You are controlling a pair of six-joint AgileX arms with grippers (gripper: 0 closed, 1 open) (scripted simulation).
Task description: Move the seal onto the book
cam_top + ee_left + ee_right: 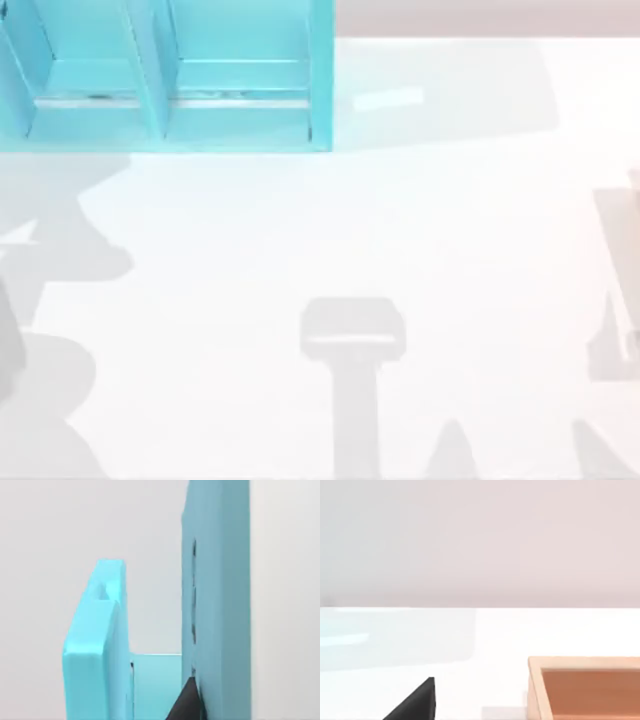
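- Near side: the table (400,230) is white, with grey shadows (352,340) of the arms lying across its near half, at the left edge, the middle and the right edge.
- Left tool (187,703): a dark tip of it sits close against the teal shelf (240,100), so this arm is up at the far left. I cannot tell whether it is released or clenched.
- Right tool (415,702): a dark tip of it hangs low over the table on the right side, with a wooden tray (585,687) just beyond it. I cannot tell its state either, nor whether it carries anything.
- Far left: the shelf stands at the table's far edge, its open bays facing the near side, with a divider between them.
- Seal and book: I cannot tell where either lies, so I cannot say the seal is on the book.
- Step, as I judge it: the start, before any grasp, with the work not yet begun.
- Next move, as I judge it: find the seal and the book, then bring the closer tool down over the seal's red knob, opened wide enough to straddle it, and take care not to knock the small stamp over.
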